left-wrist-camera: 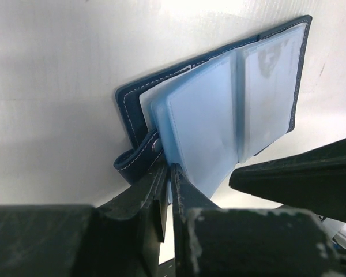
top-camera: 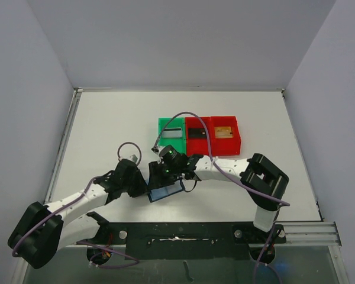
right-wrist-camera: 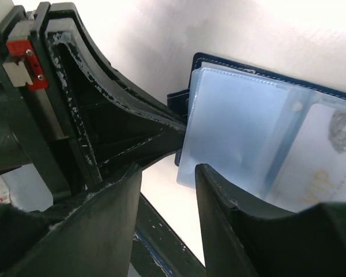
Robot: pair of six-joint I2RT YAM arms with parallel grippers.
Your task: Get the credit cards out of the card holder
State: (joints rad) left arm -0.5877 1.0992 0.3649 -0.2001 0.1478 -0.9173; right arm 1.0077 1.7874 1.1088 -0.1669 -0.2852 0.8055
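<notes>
While the left hand [left-wrist-camera: 168, 171] clamps the card holder [left-wrist-camera: 219, 121], the right hand [right-wrist-camera: 170, 173] gapes beside it.

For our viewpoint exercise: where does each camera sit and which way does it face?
Top: above and behind, looking down on table and wallet; left arm, right arm show.
Left wrist: along the left gripper, shut on the wallet.
Right wrist: past the open right gripper, at the wallet, left gripper.
Shared: both wrist views show its blue pockets.
</notes>
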